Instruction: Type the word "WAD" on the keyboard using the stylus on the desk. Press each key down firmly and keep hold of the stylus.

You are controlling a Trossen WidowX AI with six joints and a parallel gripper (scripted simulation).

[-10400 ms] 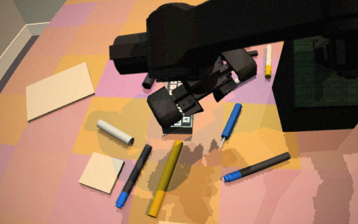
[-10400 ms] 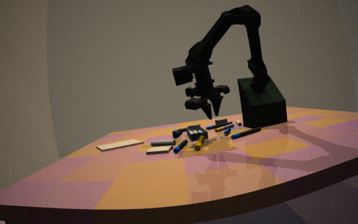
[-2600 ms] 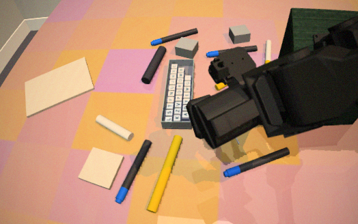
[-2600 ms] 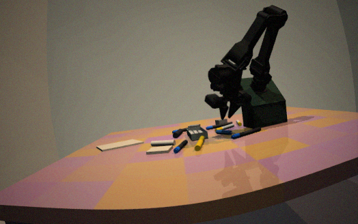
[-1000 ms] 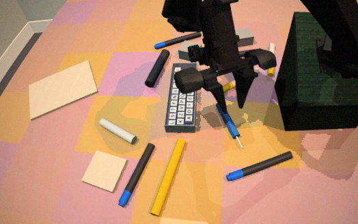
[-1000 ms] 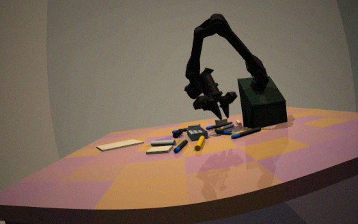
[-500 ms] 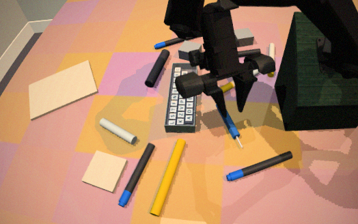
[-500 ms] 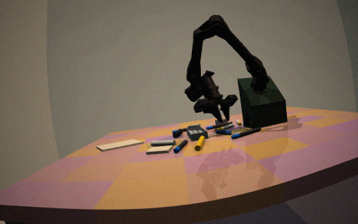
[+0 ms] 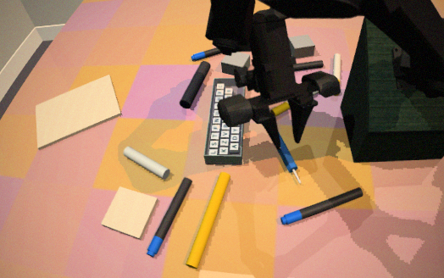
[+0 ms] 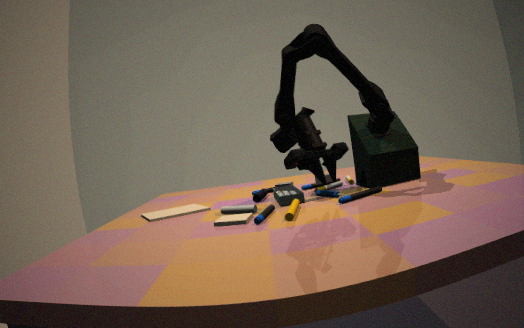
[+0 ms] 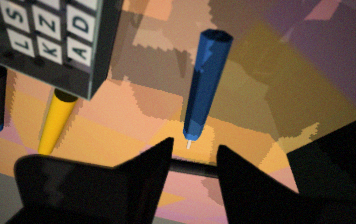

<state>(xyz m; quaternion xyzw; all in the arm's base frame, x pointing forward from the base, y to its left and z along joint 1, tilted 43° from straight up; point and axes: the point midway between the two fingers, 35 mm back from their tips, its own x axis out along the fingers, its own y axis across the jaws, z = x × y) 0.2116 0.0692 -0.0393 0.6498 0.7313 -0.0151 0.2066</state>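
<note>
The blue stylus [image 9: 288, 158] [image 10: 327, 193] [image 11: 204, 90] lies on the desk to the right of the keyboard, its thin white tip toward the front. The small dark keyboard [image 9: 224, 159] [image 10: 290, 197] [image 11: 75, 76] has white letter keys; A and D show near its front end, and W is not readable. My gripper [image 9: 288, 144] [image 10: 326, 180] [image 11: 195, 147] is partly open and empty, pointing down over the stylus. In the wrist view the stylus's white tip shows just beyond the gap between the fingertips. The arm hides part of the keyboard in the top view.
A yellow stick [image 9: 209, 218] [image 11: 57, 120] and a black marker with a blue end [image 9: 171, 212] lie in front of the keyboard. Another such marker [image 9: 330, 204] [image 10: 361, 194] lies front right. Grey blocks [image 9: 235, 63] [image 9: 302, 46] stand behind. The dark green base [image 9: 398, 146] [image 10: 392, 167] is at the right.
</note>
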